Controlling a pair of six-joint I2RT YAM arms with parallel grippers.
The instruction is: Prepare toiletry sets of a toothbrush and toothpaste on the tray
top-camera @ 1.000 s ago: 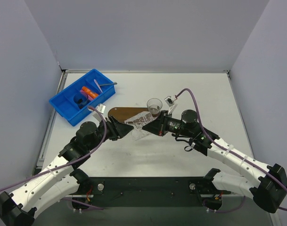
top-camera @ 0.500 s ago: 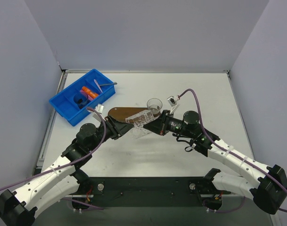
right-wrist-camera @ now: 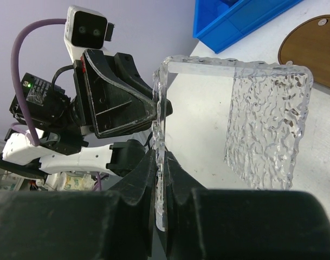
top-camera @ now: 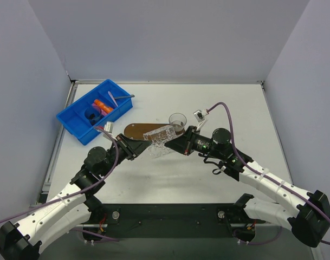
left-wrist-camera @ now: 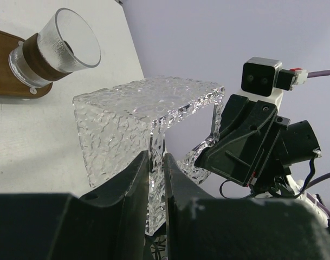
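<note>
Walls of clear box (top-camera: 160, 138) sit pinched in left claw (top-camera: 146, 147) and right claw (top-camera: 173, 144), near tray (top-camera: 135, 130) and cup (top-camera: 178, 121).

Left pincer (top-camera: 147, 147), right pincer (top-camera: 173, 144) (both clamped)

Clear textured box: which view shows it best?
Left wrist: the clear textured box sits large and central, two walls and the rim visible. Right wrist shows the box with one wall edge-on, another face-on. Top external shows it small and distant.
</note>
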